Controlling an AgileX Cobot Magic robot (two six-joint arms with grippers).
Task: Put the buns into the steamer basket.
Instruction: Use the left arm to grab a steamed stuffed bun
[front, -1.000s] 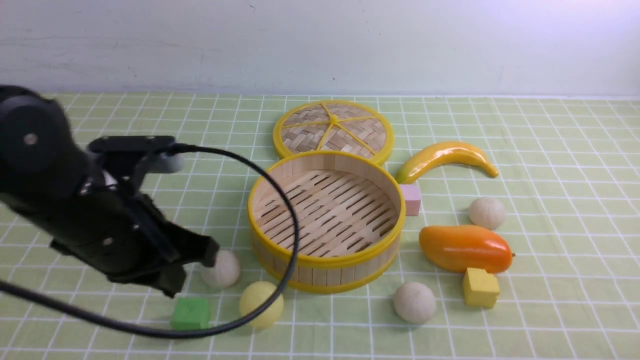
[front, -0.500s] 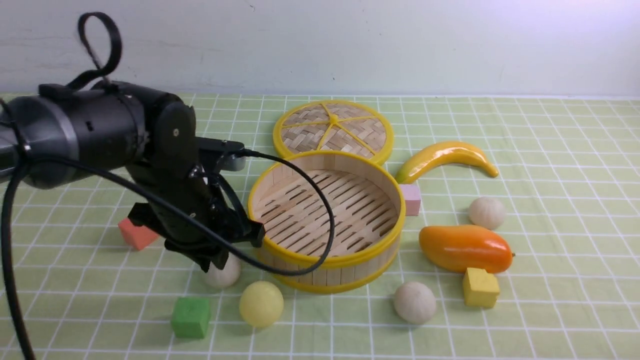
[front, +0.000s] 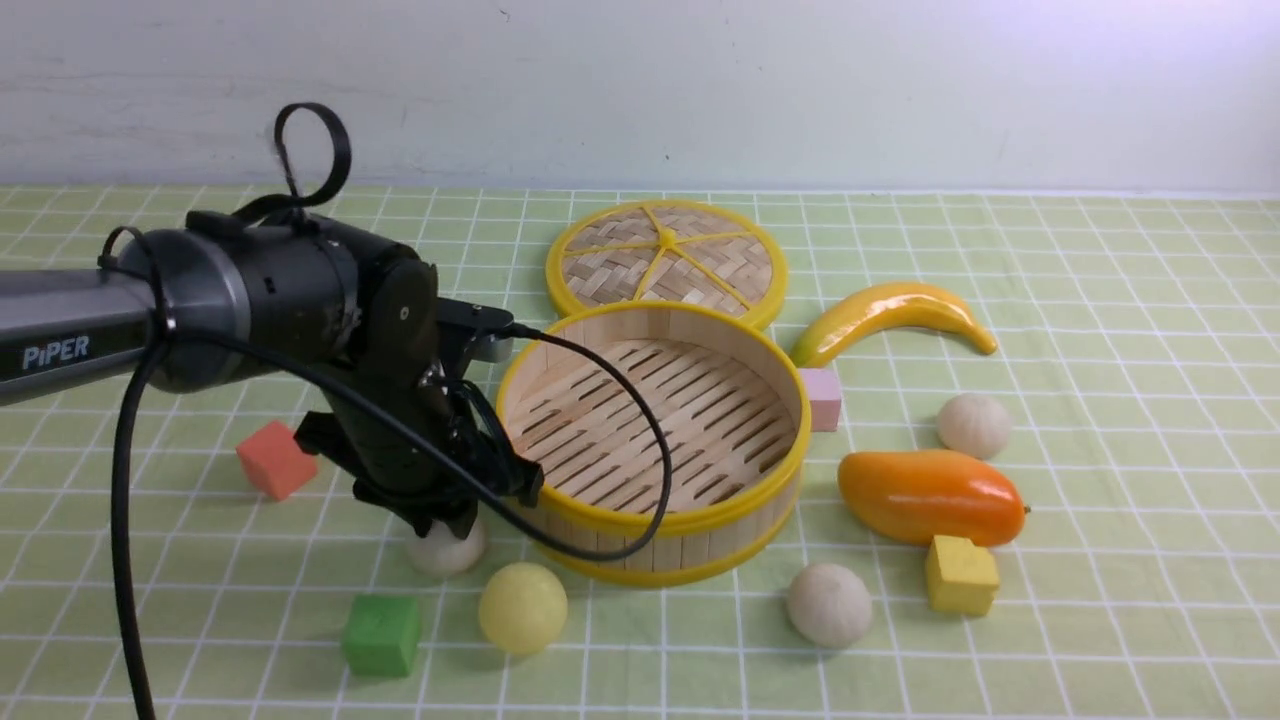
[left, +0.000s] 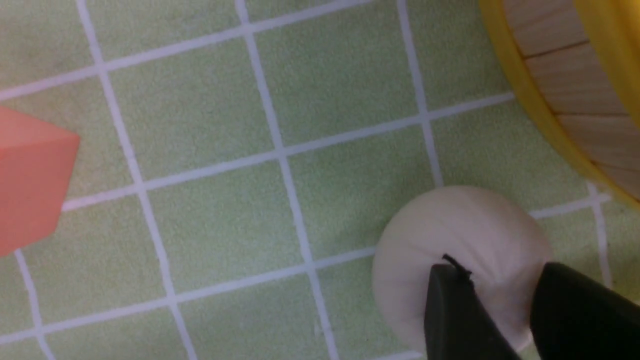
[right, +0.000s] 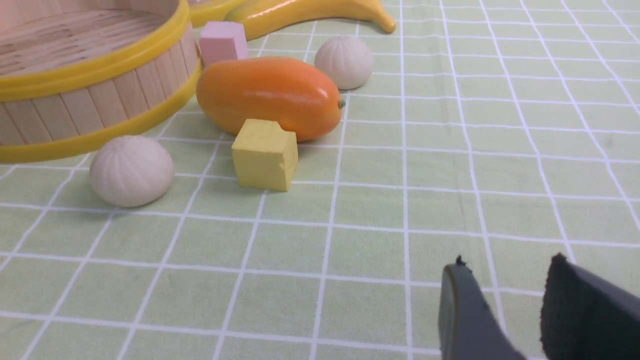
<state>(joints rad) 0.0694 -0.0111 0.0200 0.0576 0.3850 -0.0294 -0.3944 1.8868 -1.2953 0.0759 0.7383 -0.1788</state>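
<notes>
Hovering over an off-white bun (left: 450, 235), the left gripper (left: 497, 267) has its fingers parted and pinches nothing. The bun lies on the checked cloth (left: 200, 210) just beside the steamer basket (front: 655, 522) (nothing is in it yet). I judge this the first pick: go lower, straddle the bun, close. The right gripper (right: 505, 262) waits with its fingers apart, empty.
</notes>
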